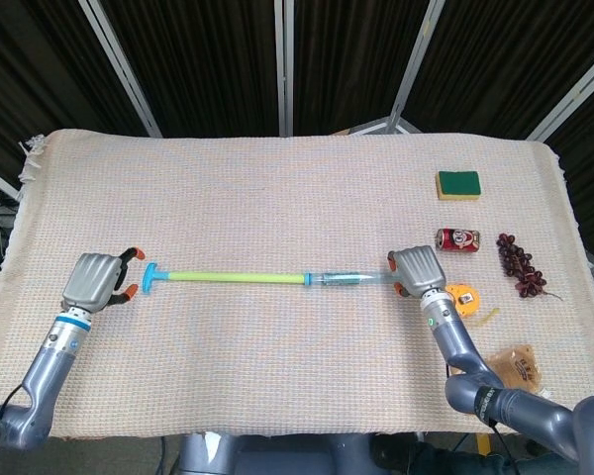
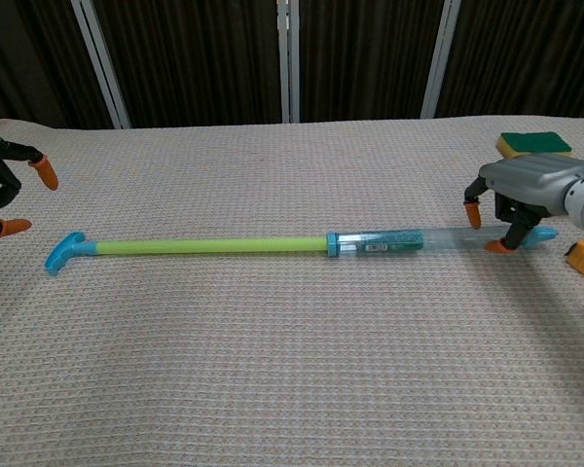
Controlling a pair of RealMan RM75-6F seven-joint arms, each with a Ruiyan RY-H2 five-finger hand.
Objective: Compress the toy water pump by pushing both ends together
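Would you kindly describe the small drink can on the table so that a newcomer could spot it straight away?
Start at the beige woven cloth covering the table and go to its right side, below the green and yellow sponge. The can lies on its side between the right robot hand and the bunch of dark grapes. It is the only red, cylindrical thing there.

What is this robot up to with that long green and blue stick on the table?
That stick is a toy water pump, lying fully stretched out on the cloth-covered table. The robot means to squeeze it shorter from both ends. Its right hand is cupped over the clear tube end, and its left hand sits just beside the blue handle, fingers apart and not touching it. No pushing has begun.
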